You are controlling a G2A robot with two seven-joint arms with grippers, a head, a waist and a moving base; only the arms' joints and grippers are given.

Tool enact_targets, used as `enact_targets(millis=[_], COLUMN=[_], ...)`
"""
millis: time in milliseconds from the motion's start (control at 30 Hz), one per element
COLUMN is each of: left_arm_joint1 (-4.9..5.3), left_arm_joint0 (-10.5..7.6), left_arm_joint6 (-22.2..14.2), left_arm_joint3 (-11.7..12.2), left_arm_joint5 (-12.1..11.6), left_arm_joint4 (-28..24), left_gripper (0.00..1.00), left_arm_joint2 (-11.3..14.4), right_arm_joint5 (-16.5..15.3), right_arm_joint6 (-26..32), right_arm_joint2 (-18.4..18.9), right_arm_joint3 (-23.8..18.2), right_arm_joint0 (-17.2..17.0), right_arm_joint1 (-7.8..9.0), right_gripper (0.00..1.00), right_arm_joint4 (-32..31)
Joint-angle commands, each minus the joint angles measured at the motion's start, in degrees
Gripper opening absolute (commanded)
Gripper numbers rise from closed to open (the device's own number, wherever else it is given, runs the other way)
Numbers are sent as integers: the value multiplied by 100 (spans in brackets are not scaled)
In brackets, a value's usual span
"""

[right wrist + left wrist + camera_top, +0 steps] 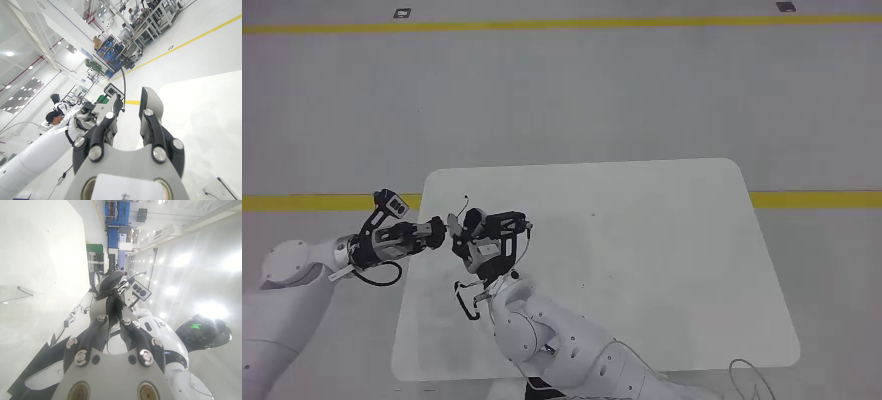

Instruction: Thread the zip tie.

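Over the left part of the white rounded-corner table (662, 280), the left gripper (435, 234) reaches in from the left side and meets the right gripper (130, 94), which comes from the near edge. A thin black plastic zip tie (123, 85), pinched in the left gripper, rises just before the right gripper's parted fingers

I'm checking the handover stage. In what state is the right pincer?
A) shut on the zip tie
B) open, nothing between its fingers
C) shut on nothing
B: in the right wrist view the right pincer has its fingers well apart with a bare gap, while the zip tie sticks up from the left pincer.
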Motion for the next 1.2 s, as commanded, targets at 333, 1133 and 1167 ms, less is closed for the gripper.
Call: enact_targets(millis=[333, 1133, 1167], left_arm_joint1=[-41, -132, -135], left_arm_joint0=[31, 16, 16], left_arm_joint6=[-4, -43, -47], left_arm_joint3=[-5, -36, -39], left_arm_joint5=[56, 140, 145], left_arm_joint4=[132, 286, 285], left_gripper=[0, 0, 0], left_arm_joint2=[-62, -108, -112], right_arm_joint5=[183, 302, 311], right_arm_joint6=[-279, -323, -325], right_arm_joint2=[16, -113, -123], right_arm_joint3=[-101, -97, -95], right_arm_joint0=[-31, 26, 32], right_arm_joint1=[28, 39, 38], right_gripper=[27, 0, 0], right_arm_joint4=[-284, -396, -400])
